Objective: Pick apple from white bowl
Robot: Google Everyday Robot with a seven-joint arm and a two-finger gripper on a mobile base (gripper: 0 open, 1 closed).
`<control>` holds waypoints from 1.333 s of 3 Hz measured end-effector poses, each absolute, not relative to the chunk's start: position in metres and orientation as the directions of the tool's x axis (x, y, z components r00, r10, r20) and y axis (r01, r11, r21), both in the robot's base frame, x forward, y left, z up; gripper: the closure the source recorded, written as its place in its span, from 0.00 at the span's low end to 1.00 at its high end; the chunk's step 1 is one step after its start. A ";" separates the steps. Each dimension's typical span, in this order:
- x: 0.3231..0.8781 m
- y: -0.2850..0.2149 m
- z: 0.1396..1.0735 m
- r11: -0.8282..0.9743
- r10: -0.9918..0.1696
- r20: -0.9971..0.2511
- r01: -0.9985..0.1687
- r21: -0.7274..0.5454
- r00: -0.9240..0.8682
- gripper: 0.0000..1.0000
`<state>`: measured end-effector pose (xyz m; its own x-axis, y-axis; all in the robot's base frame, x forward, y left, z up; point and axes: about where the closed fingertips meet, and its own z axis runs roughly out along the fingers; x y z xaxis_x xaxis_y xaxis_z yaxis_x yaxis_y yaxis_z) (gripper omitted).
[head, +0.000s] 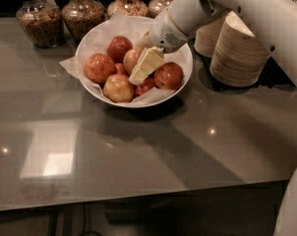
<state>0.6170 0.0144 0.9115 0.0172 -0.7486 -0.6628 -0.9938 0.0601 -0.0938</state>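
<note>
The white bowl (185, 58), lined with crinkled white paper, stands at the back of the grey table and holds several apples. A pale yellow-tan apple (130, 59) with an orange blush lies in the middle of it. My gripper (141, 65) reaches down from the upper right into the bowl and sits right against this apple's right side, partly covering it. Another pale apple (118, 88) lies at the bowl's front. Redder apples lie to the left (99, 67), at the back (119, 47) and to the right (169, 75).
Stacks of small beige disposable bowls (239, 53) stand just right of the white bowl. Glass jars of grains (38, 21) line the back edge. The grey table (138, 151) stretches toward me, with glare patches on it.
</note>
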 end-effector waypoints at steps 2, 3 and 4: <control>0.617 0.017 0.906 0.054 -0.754 -0.657 -0.996 -0.075 0.008 0.69; 0.617 0.017 0.906 0.054 -0.754 -0.657 -0.996 -0.075 0.008 0.92; 0.617 0.017 0.906 0.054 -0.754 -0.657 -0.996 -0.075 0.008 1.00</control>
<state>0.6172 0.0173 0.9064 0.0083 -0.7539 -0.6570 -0.9957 0.0541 -0.0746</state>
